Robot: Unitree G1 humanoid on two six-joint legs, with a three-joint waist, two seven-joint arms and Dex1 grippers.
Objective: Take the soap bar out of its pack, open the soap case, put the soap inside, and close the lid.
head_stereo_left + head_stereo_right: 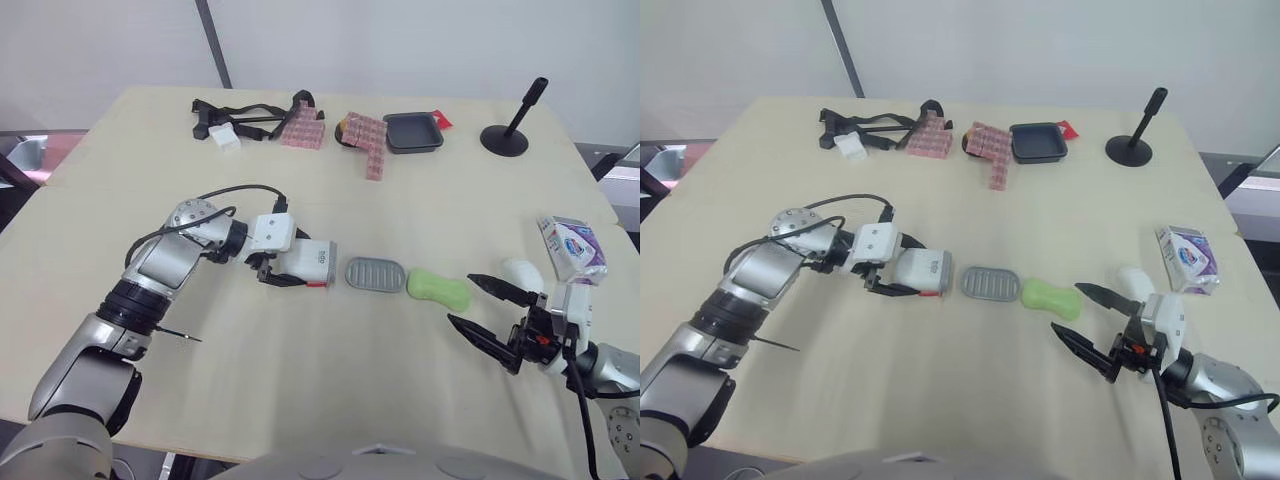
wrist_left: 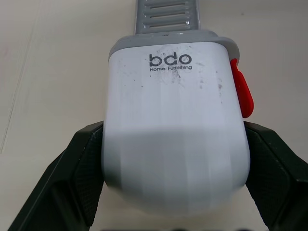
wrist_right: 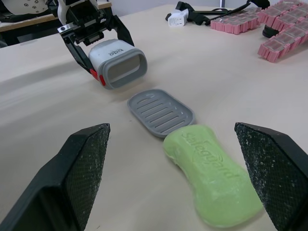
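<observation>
The white soap case (image 1: 312, 262) lies on its side on the table, and my left gripper (image 1: 298, 270) is shut on it, one finger against each side. Its open grey-rimmed mouth (image 3: 124, 71) faces the grey slotted inner tray (image 1: 375, 274), which lies flat just outside it. Touching the tray's far end is the bare green soap bar (image 1: 439, 288). My right gripper (image 1: 460, 299) is open and holds nothing, hovering just right of and nearer than the soap. The white and purple soap pack (image 1: 572, 247) rests near the right table edge.
Along the far side sit pink box stacks (image 1: 302, 128) (image 1: 368, 140), a black tray (image 1: 413, 131), a black stand (image 1: 510, 130) and a black strap with a white block (image 1: 226, 135). A small white object (image 1: 522, 272) lies beside my right wrist.
</observation>
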